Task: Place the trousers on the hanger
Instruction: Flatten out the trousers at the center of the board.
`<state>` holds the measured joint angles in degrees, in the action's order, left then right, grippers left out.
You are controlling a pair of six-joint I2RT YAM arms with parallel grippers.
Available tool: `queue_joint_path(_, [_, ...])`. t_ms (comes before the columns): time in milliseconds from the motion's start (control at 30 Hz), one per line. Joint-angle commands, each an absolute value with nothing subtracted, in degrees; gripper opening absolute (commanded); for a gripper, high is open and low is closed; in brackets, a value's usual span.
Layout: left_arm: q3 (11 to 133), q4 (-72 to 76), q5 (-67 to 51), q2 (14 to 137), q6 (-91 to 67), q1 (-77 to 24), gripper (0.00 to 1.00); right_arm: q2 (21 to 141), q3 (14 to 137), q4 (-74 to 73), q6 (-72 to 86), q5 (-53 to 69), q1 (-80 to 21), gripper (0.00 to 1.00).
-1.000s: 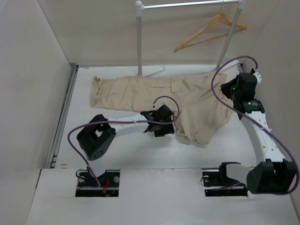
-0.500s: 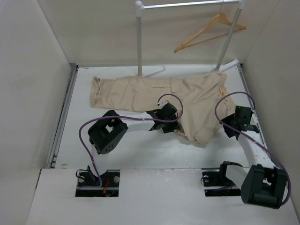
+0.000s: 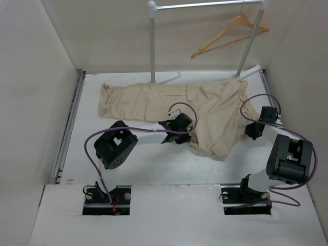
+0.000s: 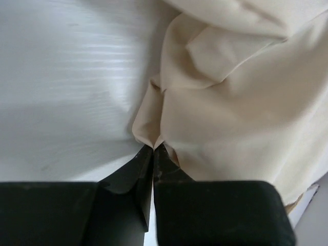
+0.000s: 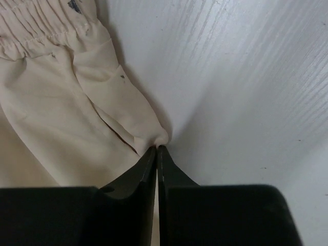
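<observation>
Early stage, as I read it. The trousers [image 3: 154,100] lie flat on the table [image 3: 154,164], legs to the left, waistband to the right. They are well apart from the hanger [image 3: 228,33], which hangs bare on the rail [image 3: 205,4] at the far right. Nothing is lifted or draped yet, so raising the cloth and getting it over the crossbar are all left. The left gripper [image 4: 154,147] is clamped tight on a peak of cloth at the trousers' near edge. The right gripper [image 5: 156,148] is pinched closed on the cloth edge just below the gathered waistband (the cloth bunches right at the tips, so I call it a grip). Versus a second ago, the right arm has pulled back from the far right corner by the rail post to the trousers' right edge, elbow folded near. The left arm has barely shifted, and the trousers lie much as they did.
</observation>
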<state>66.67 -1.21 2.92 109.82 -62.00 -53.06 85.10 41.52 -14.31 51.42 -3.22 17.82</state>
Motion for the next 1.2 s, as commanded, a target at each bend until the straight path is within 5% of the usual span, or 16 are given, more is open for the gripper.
queue_joint_path(0, [63.4, -7.1, 6.4, 98.8, -61.9, -50.8, 0.00, 82.2, 42.0, -10.1, 52.0, -2.4, 17.9, 0.06])
queue_joint_path(200, [64.9, -23.2, 9.7, 83.9, -60.5, -50.8, 0.00, 74.5, 43.5, -11.2, 52.3, -4.7, 18.2, 0.01])
queue_joint_path(367, [79.8, -47.9, 16.5, 76.1, -57.5, -52.0, 0.00, 75.4, 46.0, -11.1, 52.9, -4.5, 18.6, 0.01])
queue_joint_path(533, [104.6, -67.7, 30.2, 83.4, -52.7, -58.0, 0.06, 79.7, 46.0, -8.6, 55.4, -4.0, 18.5, 0.01])
queue_joint_path(667, [115.4, -60.7, 30.3, 98.0, -44.9, -61.2, 0.14, 81.6, 46.0, -8.1, 55.4, -4.7, 18.4, 0.01])
queue_joint_path(833, [101.7, -50.8, 22.3, 99.1, -46.1, -56.6, 0.36, 80.7, 46.0, -8.7, 54.1, -4.7, 18.1, 0.02])
queue_joint_path(1167, [52.7, -47.2, 17.5, 59.8, -60.5, -45.6, 0.48, 79.6, 43.9, -8.5, 52.4, -4.7, 17.2, 0.02])
